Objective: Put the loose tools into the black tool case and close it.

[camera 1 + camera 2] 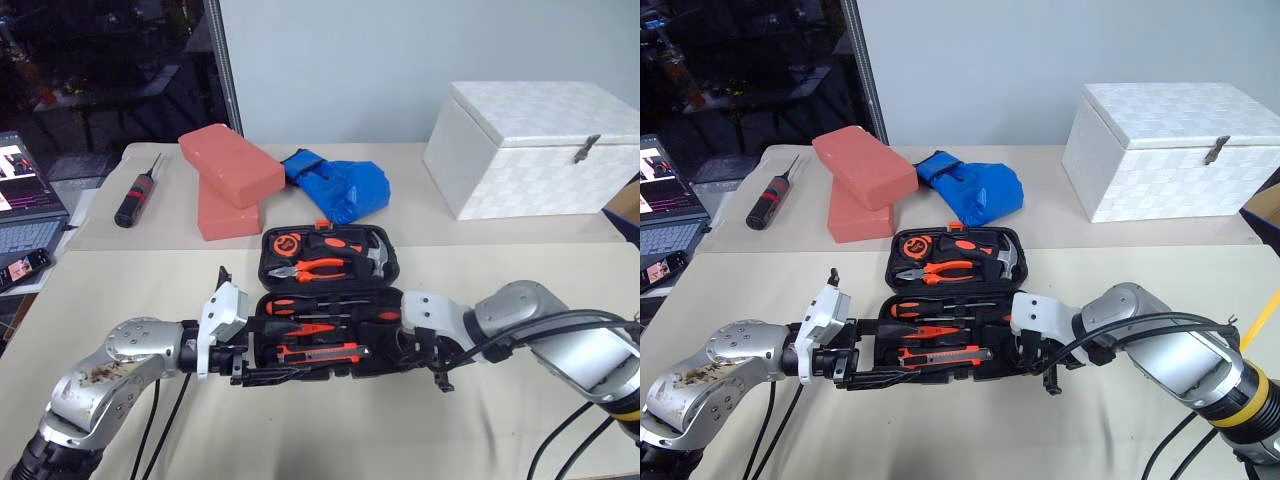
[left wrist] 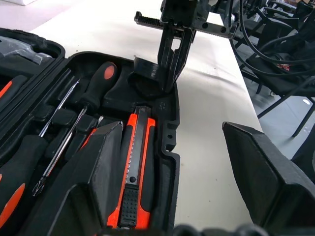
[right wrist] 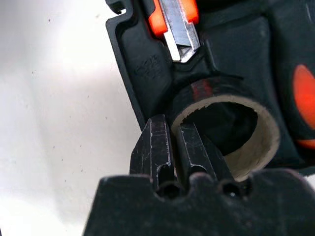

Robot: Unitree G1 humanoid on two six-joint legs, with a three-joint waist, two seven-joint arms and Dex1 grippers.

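Observation:
The black tool case (image 1: 266,262) lies open in the middle of the table. Its near half holds black-and-orange screwdrivers (image 1: 310,305) and the orange-grey utility knife (image 2: 138,157) in moulded slots. The tape roll (image 3: 256,142) sits in the pocket at the case's right end. My right gripper (image 3: 172,128) points down there, shut on the roll's wall, one finger outside it and one inside. My left gripper (image 2: 172,128) is open at the case's near left corner, with its fingers astride the front rim beside the knife.
The lid half holds pliers (image 1: 310,268), a hammer (image 1: 375,255) and a tape measure. Behind the case lie two red bricks (image 1: 230,165), a blue bag (image 1: 340,185) and a white box (image 1: 540,150). A black screwdriver (image 1: 133,200), a laptop (image 1: 25,200) and a phone (image 1: 22,268) are at the far left.

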